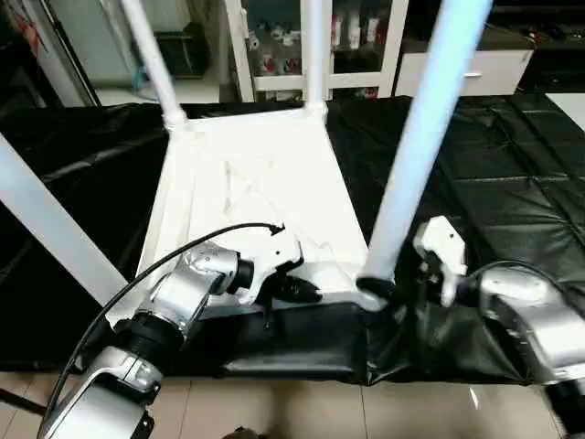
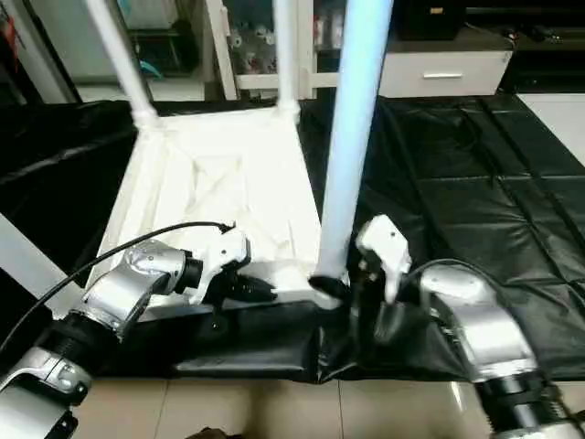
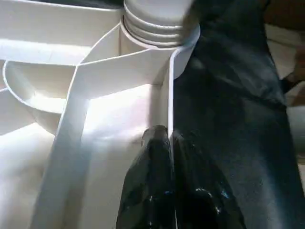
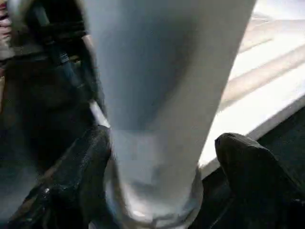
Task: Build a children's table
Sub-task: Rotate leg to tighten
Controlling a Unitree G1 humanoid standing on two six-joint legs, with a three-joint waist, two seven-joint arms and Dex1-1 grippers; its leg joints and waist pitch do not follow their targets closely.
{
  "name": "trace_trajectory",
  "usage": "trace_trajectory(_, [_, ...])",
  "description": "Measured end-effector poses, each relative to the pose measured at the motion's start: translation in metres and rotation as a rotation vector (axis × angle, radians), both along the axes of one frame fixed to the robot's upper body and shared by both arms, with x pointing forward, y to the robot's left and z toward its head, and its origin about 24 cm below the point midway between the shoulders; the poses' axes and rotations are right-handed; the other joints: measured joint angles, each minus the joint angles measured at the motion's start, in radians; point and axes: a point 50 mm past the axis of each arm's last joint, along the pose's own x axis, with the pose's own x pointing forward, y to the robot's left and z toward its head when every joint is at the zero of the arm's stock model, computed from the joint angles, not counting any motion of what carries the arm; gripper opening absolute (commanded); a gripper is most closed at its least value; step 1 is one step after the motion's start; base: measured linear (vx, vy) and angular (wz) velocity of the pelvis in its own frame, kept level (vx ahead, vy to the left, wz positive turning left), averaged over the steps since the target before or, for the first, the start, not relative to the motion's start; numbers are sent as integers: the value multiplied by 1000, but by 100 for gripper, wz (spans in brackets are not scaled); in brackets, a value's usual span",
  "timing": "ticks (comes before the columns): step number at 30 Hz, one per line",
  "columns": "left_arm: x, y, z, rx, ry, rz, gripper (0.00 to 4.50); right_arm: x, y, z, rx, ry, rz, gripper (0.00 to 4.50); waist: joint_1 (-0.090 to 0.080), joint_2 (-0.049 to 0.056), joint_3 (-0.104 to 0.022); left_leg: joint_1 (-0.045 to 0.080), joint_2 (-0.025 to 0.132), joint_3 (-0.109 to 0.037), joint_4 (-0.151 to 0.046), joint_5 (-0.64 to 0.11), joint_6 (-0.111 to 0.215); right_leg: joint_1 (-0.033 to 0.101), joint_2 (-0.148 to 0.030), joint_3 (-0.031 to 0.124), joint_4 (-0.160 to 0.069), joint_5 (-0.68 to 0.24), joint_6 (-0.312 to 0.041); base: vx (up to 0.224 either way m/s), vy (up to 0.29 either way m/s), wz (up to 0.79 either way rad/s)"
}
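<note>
The children's table lies upside down on black cloth, its white ribbed top [image 1: 265, 183] facing up. Four white legs stand in the corner sockets: far left [image 1: 151, 59], far right [image 1: 313, 55], near left [image 1: 46, 219] and near right [image 1: 416, 146]. My left gripper [image 1: 306, 293] is at the top's near edge. In the left wrist view it [image 3: 169, 143] is shut on the thin white rim, just below the near right socket [image 3: 157, 24]. My right gripper [image 4: 162, 176] straddles the base of the near right leg [image 4: 162, 71], open. One finger [image 4: 81, 176] is close to the tube and the other [image 4: 248, 167] stands clear of it.
Black cloth [image 1: 494, 183] covers the work surface and hangs over its front edge above the tiled floor [image 1: 302, 412]. A black cable [image 1: 183, 247] loops over my left forearm. A white shelf unit with small bottles [image 1: 274, 55] and a white drawer cabinet [image 1: 475, 69] stand behind.
</note>
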Motion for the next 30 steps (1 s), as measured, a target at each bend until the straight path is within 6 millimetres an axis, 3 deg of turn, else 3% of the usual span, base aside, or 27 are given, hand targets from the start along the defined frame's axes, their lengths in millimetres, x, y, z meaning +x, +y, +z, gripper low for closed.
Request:
trace_trajectory(11, [-2, 0, 1, 1, 14, -4, 0, -2, 6, -7, -5, 48, 64, 384, 8, 0, 0, 0, 0, 0, 0, 0, 0, -1, 0, -1, 1, 0, 0, 0, 0, 0])
trace_trajectory(12, [-2, 1, 1, 2, 14, -3, 0, -1, 6, -7, -4, 50, 66, 358, 8, 0, 0, 0, 0, 0, 0, 0, 0, -1, 0, -1, 1, 0, 0, 0, 0, 0])
trace_trajectory(16, [-3, 0, 1, 5, 16, -6, 0, 0, 5, -7, -4, 55, 64, 344, 8, 0, 0, 0, 0, 0, 0, 0, 0, -1, 0, 0, 1, 0, 0, 0, 0, 0])
trace_trajectory(18, [-3, 0, 1, 6, 17, -6, 0, 0, 5, -8, -4, 57, 67, 307, 8, 0, 0, 0, 0, 0, 0, 0, 0, -1, 0, 0, 1, 0, 0, 0, 0, 0])
trace_trajectory(30, [-4, -1, 1, 8, 16, -9, 0, 3, 4, -5, -63, 16, 114, 255, 9, 0, -1, 0, 0, 0, 1, 0, 0, 0, 0, 0, 1, 0, 0, 0, 0, 0])
